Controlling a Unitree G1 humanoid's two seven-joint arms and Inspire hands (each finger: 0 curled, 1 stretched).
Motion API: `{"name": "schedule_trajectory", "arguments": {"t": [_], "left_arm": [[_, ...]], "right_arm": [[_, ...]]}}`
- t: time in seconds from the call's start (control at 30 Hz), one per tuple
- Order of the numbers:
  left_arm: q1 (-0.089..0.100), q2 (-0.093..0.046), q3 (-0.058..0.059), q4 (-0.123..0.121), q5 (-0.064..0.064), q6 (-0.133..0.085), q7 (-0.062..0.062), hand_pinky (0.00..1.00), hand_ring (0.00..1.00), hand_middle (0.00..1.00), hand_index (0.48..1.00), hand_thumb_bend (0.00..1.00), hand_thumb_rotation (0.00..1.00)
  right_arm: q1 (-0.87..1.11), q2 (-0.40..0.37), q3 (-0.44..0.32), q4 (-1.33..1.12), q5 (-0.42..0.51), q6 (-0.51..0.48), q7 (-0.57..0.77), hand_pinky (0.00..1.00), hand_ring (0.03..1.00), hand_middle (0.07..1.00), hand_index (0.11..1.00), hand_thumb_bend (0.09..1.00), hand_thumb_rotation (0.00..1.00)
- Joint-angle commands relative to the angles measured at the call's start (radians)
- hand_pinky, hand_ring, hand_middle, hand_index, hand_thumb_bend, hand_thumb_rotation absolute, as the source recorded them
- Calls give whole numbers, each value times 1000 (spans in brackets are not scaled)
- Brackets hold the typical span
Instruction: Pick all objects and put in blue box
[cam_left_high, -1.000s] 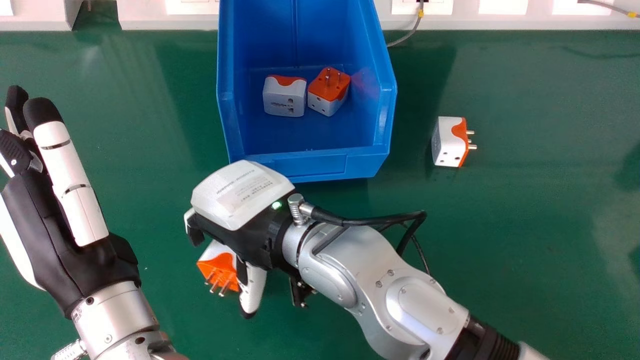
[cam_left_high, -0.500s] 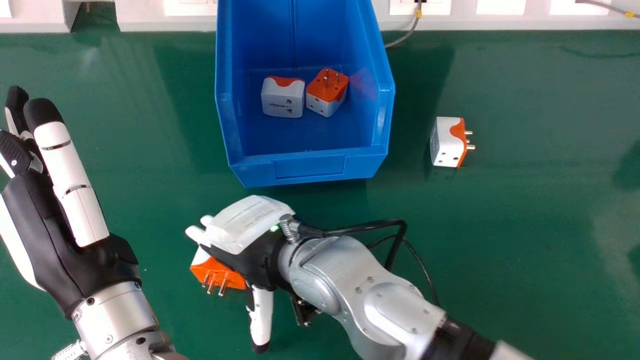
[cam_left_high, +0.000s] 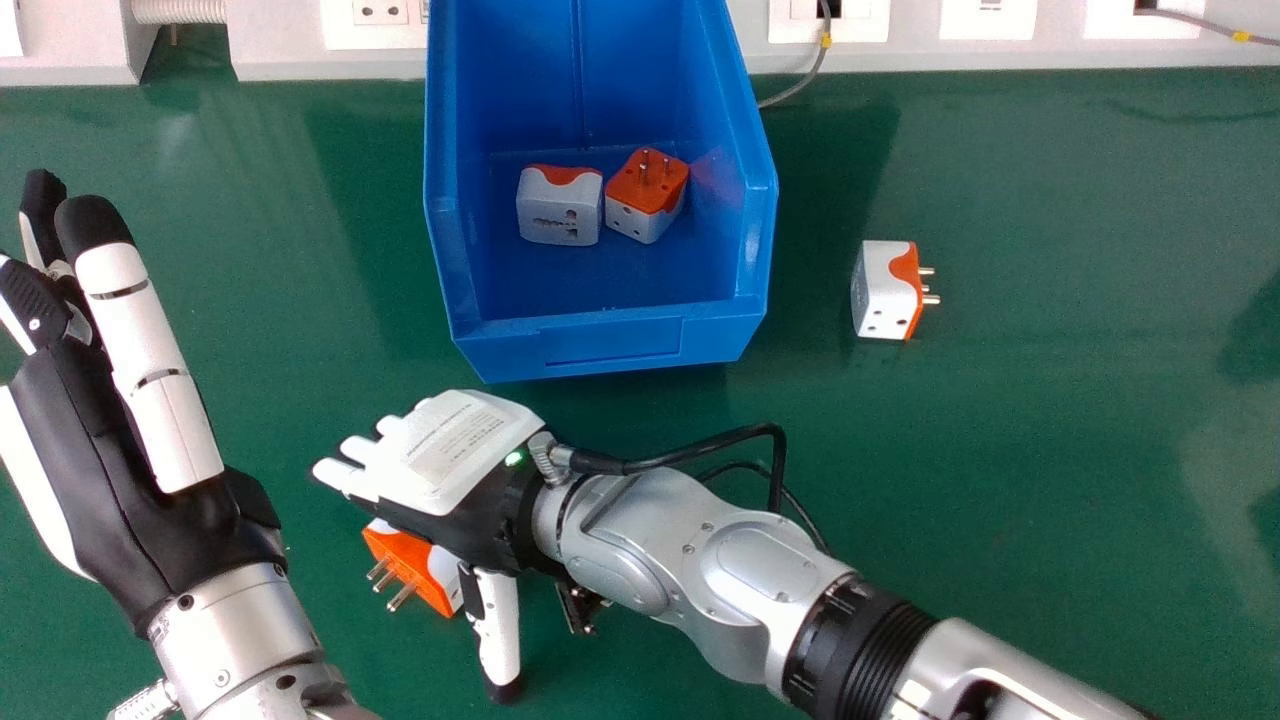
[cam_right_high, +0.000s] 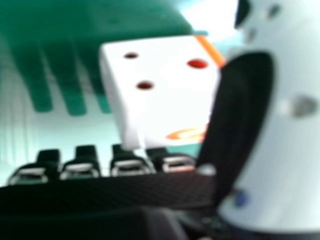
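Grasp in preparation

- Left hand (cam_left_high: 105, 480): nine o'clock, idle; fingers straight, nothing held.
- Near plug (cam_left_high: 415, 565): six o'clock from the right hand (cam_left_high: 440, 450), partly beneath it.
- Right hand: fingers extended, grasp unmade. Best centre the plug between thumb and fingers, then close evenly, clear of the pins.
- Box (cam_left_high: 612, 340): one o'clock from that hand; two plugs (cam_left_high: 560, 215) inside.
- Far plug (cam_left_high: 885, 290): box's four o'clock, awaiting collection.
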Motion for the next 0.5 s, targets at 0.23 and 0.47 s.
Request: {"name": "schedule_trajectory", "arguments": {"t": [0.23, 0.47], "left_arm": [[-4, -91, -10, -20, 8, -17, 4, 966, 985, 977, 948, 561, 840], [-5, -92, -11, -19, 6, -20, 4, 965, 984, 976, 946, 567, 845]], "right_arm": [[45, 10, 102, 129, -40, -21, -32, 844, 1000, 1000, 921, 913, 156], [62, 24, 84, 150, -11, -21, -96, 595, 719, 796, 726, 744, 30]]}}
